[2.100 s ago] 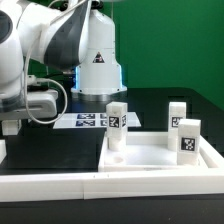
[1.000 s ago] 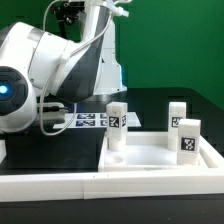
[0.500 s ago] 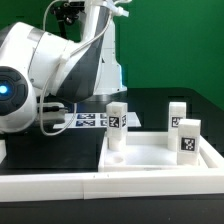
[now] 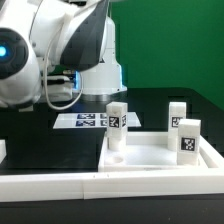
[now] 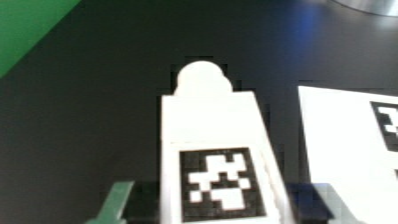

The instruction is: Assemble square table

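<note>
The gripper (image 5: 217, 205) holds a white leg (image 5: 217, 150) between its two fingers (image 5: 119, 203), one on each long side of the post. The leg lies lengthwise away from the wrist camera, its rounded tip pointing out over the black worktop (image 5: 89, 130) and a black-and-white tag on the face nearest the camera. Beside it in the wrist view lies the corner of the marker board (image 5: 356, 115), flat on the worktop.

In the exterior view the gripper itself is hidden behind the arm; only the arm (image 4: 60, 50) shows, bulking large at the exterior view's left, with a blue light on its side. Its base stands behind the marker board (image 4: 92, 120).

In front, the square tabletop (image 4: 150, 160) lies flat on the worktop (image 4: 50, 140), with a raised rim around it. Three legs stand upright on it: one (image 4: 117, 125) at the corner nearest the marker board, and two (image 4: 177, 115) (image 4: 187, 140) close together at the exterior view's right. Each shows a tag.
</note>
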Tool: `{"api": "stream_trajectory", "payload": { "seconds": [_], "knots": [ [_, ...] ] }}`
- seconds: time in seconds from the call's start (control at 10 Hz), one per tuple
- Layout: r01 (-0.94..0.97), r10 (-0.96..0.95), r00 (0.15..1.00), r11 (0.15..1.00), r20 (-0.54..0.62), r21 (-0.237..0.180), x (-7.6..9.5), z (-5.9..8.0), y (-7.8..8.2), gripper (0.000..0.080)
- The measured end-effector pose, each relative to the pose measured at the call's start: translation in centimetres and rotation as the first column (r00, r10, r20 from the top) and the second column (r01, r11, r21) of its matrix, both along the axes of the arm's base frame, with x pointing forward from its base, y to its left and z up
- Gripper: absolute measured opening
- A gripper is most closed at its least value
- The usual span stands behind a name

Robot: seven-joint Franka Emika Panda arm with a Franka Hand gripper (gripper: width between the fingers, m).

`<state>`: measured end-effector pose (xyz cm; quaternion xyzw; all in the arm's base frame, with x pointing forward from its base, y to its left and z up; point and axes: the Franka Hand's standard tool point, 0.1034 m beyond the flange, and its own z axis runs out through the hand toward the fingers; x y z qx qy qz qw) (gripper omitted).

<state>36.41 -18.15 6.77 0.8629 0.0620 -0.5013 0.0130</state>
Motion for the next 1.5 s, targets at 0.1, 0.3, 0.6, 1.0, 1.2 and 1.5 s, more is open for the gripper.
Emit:
{"api": "stream_trajectory", "payload": {
  "seconds": [0.1,0.3,0.6,1.0,1.2,1.5],
  "knots": [
    [0.004,-0.004,1.0,1.0,0.007,0.003,0.0,0.3,-0.1,0.029],
    [-0.014,0.013,0.994,1.0,0.107,0.009,0.9,-0.4,-0.4,0.029],
    [-0.036,0.028,0.96,0.999,0.278,0.024,3.8,0.3,1.2,0.029],
    [-0.056,0.029,0.866,0.998,0.499,0.039,7.6,2.3,2.4,0.029],
    [-0.061,0.021,0.808,0.997,0.588,0.049,7.9,2.1,2.4,0.029],
    [-0.007,-0.054,0.695,0.997,0.717,0.081,9.2,2.6,4.3,0.029]
  ]
}}
